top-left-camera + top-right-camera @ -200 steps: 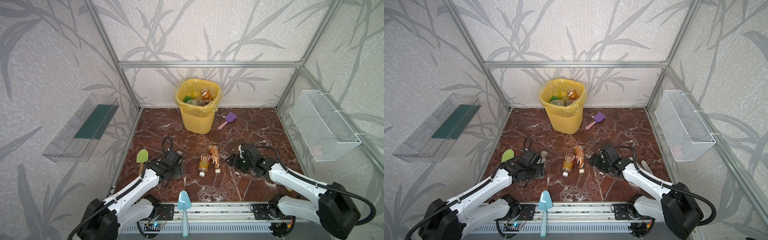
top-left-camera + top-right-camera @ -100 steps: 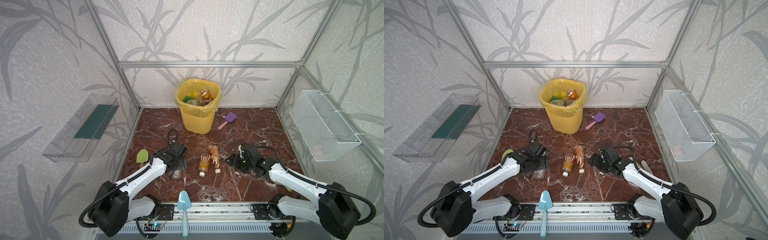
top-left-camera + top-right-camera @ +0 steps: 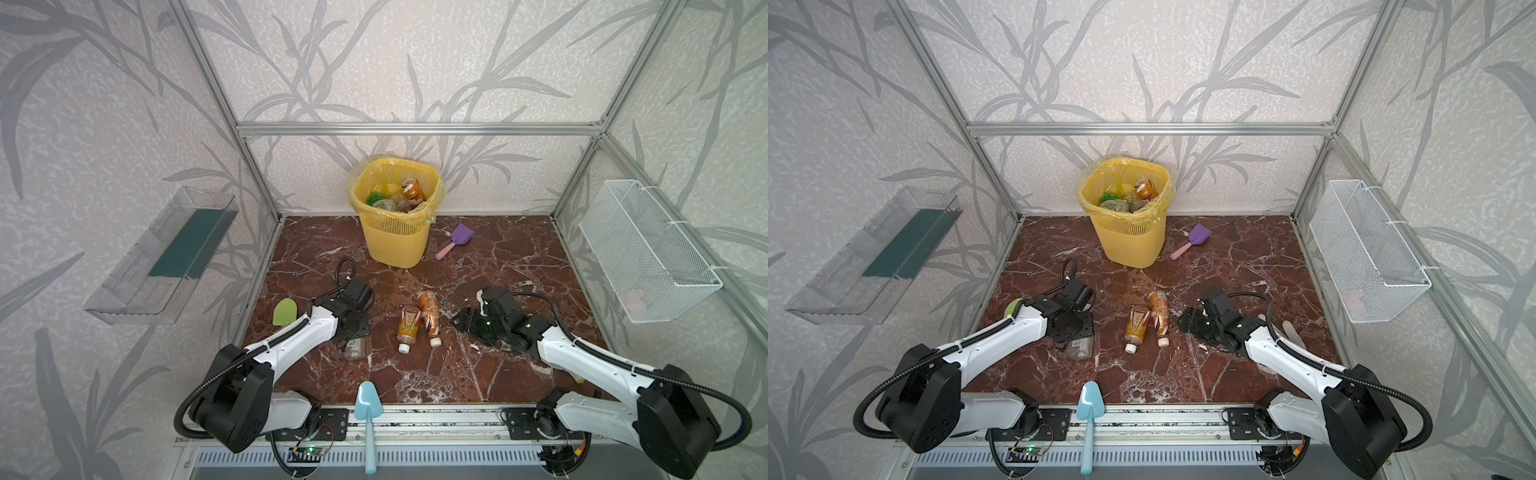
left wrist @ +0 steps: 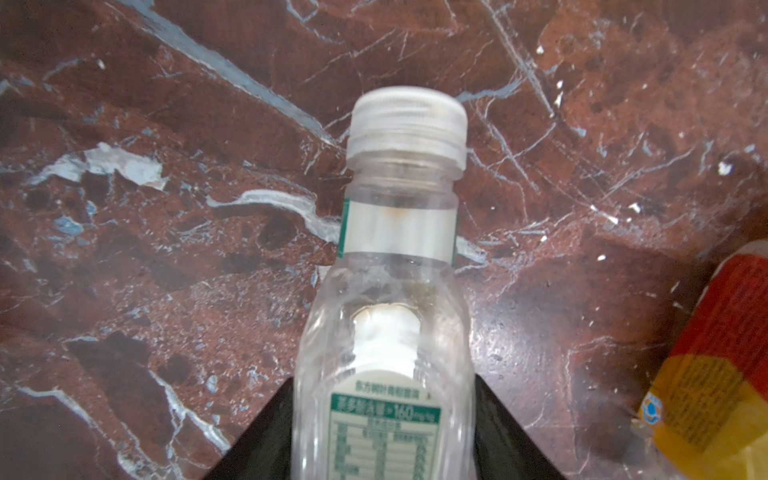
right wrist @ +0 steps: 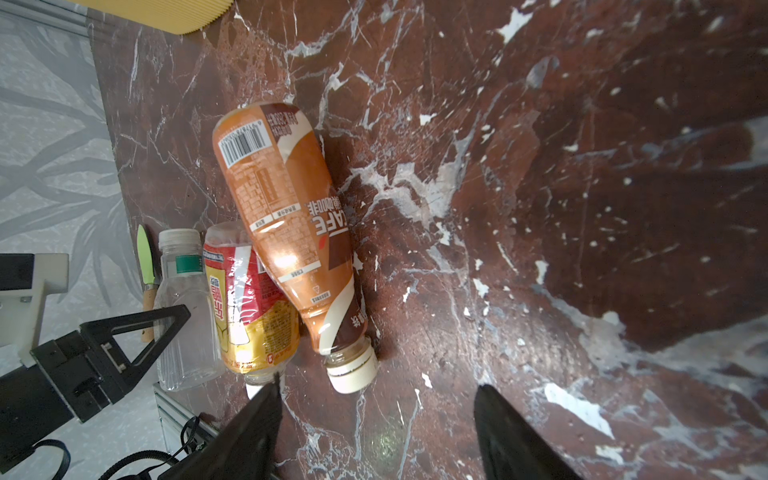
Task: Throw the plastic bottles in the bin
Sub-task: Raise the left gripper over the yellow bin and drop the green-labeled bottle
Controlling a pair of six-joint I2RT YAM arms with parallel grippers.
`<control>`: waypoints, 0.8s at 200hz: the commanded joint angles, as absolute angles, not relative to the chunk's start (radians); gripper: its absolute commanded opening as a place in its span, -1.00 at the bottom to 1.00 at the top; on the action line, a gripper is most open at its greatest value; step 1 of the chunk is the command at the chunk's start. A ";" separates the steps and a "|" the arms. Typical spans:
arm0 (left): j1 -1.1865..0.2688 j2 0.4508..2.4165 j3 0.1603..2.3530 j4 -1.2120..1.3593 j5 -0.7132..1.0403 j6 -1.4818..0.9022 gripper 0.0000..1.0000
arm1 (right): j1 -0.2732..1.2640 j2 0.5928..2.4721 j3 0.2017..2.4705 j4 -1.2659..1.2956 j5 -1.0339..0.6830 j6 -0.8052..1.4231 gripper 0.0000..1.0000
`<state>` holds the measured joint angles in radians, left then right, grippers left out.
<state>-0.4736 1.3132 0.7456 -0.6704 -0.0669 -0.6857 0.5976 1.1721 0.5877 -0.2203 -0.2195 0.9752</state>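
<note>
Black jaws of the L gripper [image 4: 383,380] pressed both flanks of the clear bottle [image 4: 399,291], set a bit over half open, clamping its labelled body. The bottle's long axis ran straight out along the gripper's reach, white cap at the end away from the wrist. Whether it was clear of the marble floor [image 3: 498,266], couldn't tell. In both top views this pair sat front-left, w/ the bin [image 3: 395,245] well apart at the back wall near ctr, so the carry would prob. run away from the robot, slightly to its right, then over the rim.

R gripper [image 3: 457,323] stood approx half open, nothing btwn its jaws, low over the floor, just beside the brown bottle [image 3: 429,313]. That one lay flat, touching the red-yellow bottle [image 3: 408,322]; both axes ran roughly front-to-back, caps toward the robot. R arm was the nearer for those two; L was occupied.

Count: 3 bottles outside the bin (1 clear, 1 brown, 1 red-yellow). The binned bottles [image 3: 399,197] made a heap: 1 brown and some green showed, rest too jumbled to count. 3 shovels: green shovel [image 3: 284,311], blue shovel [image 3: 366,405], purple shovel [image 3: 460,235]. 1 wire basket [image 3: 648,249], 1 clear tray [image 3: 158,257], both on side walls.
</note>
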 commanded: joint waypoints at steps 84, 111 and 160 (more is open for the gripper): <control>-0.464 1.142 0.753 -0.772 -0.072 -0.727 0.05 | 0.603 1.206 0.608 -0.192 -0.232 0.967 0.46; -0.446 1.113 0.874 -0.797 -0.039 -0.707 0.04 | 0.603 1.193 0.613 -0.199 -0.235 0.965 0.46; -0.391 1.358 1.679 -0.794 0.070 -0.553 0.05 | 0.597 1.133 0.693 -0.294 -0.235 0.965 0.46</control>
